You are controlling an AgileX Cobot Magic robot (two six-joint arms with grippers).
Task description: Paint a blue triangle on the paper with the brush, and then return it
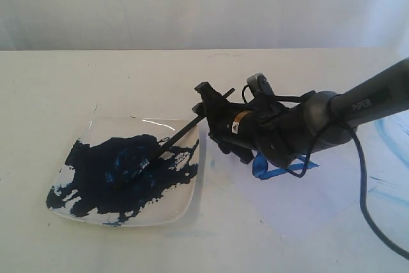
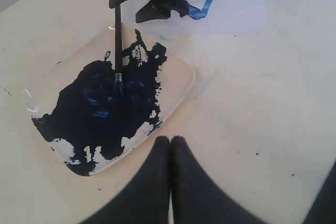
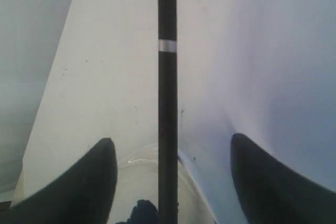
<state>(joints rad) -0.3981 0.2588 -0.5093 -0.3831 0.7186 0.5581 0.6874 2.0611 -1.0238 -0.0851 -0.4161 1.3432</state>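
The black brush (image 1: 182,135) rests with its stained tip in the dark blue paint on the square white plate (image 1: 96,133); its handle slants up over the plate's right rim. My right gripper (image 1: 211,116) is open around that handle, and the right wrist view shows the brush (image 3: 167,103) midway between the fingers, touching neither. The blue triangle (image 1: 281,169) on the paper (image 1: 307,206) is partly hidden behind the right gripper. The left wrist view shows the triangle (image 2: 202,1), the paper (image 2: 239,9), the brush (image 2: 118,40) and the plate (image 2: 176,74). My left gripper (image 2: 170,140) is shut and empty, well above the table.
A pale blue curved smear (image 1: 391,133) marks the table at the right edge. The right arm's cable (image 1: 364,190) hangs over the paper. A white wall stands behind the cream table (image 1: 77,87).
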